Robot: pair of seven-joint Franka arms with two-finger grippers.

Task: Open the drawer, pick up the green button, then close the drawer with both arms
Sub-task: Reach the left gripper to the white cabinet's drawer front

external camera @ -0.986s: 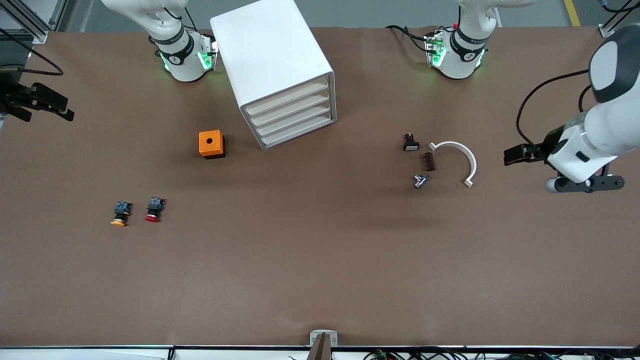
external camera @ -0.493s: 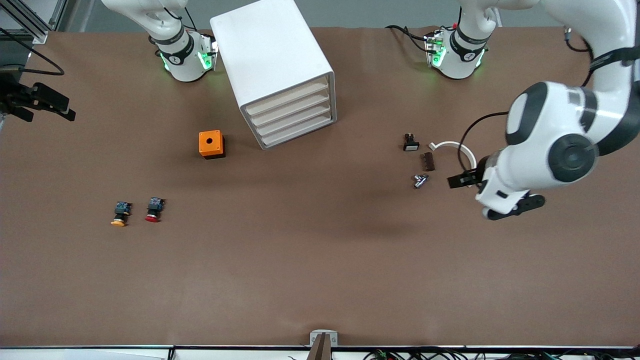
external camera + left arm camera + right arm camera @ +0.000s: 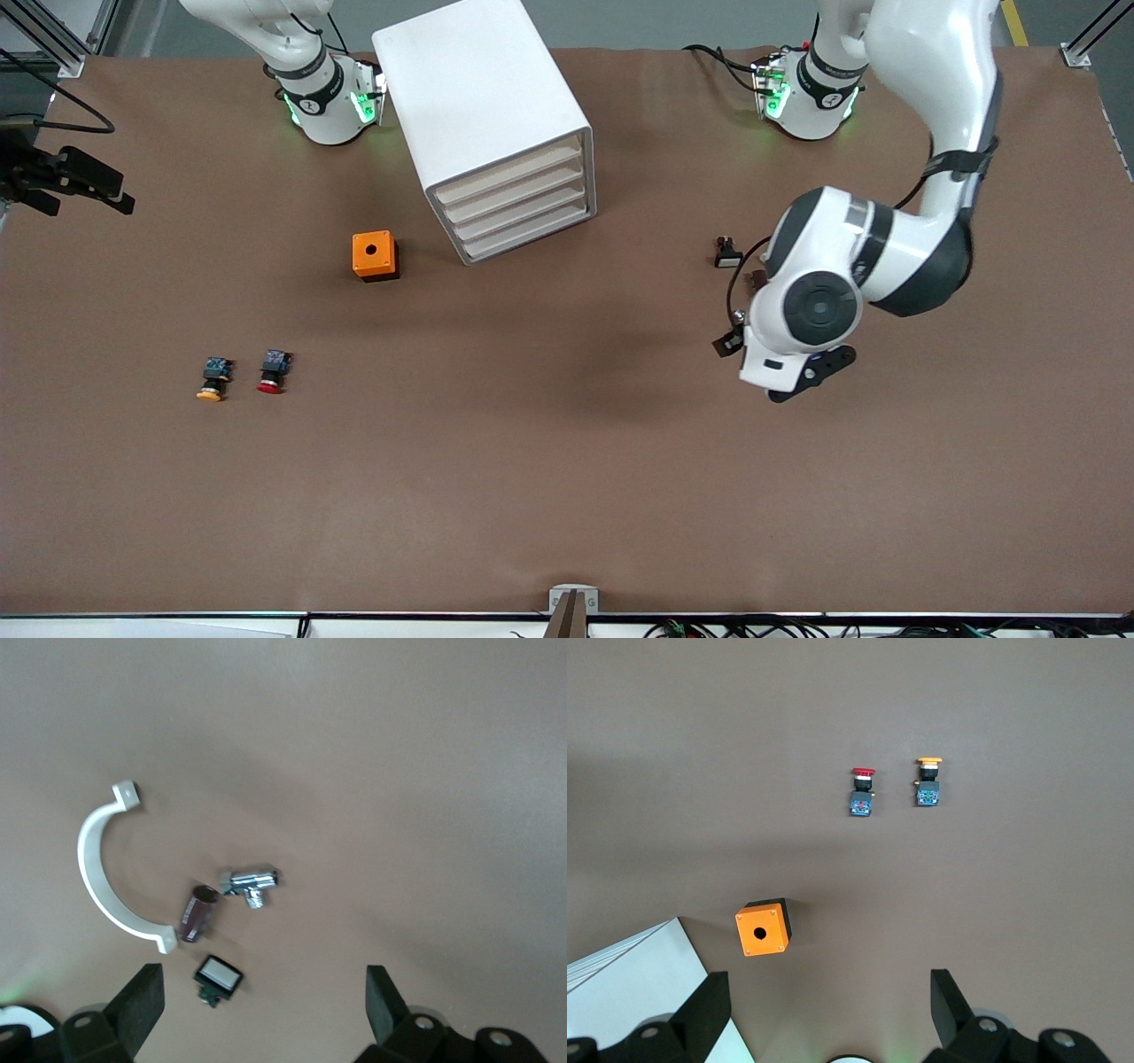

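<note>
The white cabinet (image 3: pixel 483 106) stands near the right arm's base, and its corner shows in the right wrist view (image 3: pixel 629 988). All four cream drawer fronts are shut; the drawer (image 3: pixel 529 234) is the lowest one. The green button is hidden. My left gripper (image 3: pixel 728 344) hangs open and empty over the small parts at the left arm's end of the table; its open fingers show in the left wrist view (image 3: pixel 263 1005). My right gripper (image 3: pixel 826 1014) is open and empty, high over the table beside the cabinet, and shows at the left edge of the front view.
An orange box (image 3: pixel 375 255) with a hole sits beside the cabinet. A red-capped button (image 3: pixel 273 371) and an orange-capped one (image 3: pixel 213 380) lie nearer the camera. Under the left gripper lie a white curved bracket (image 3: pixel 97 877), a brown cylinder (image 3: pixel 198 912), a chrome fitting (image 3: pixel 251 886) and a black square part (image 3: pixel 218 976).
The left arm has swung in from the left arm's end of the table toward the middle and now covers the white bracket. The right arm has not moved.
</note>
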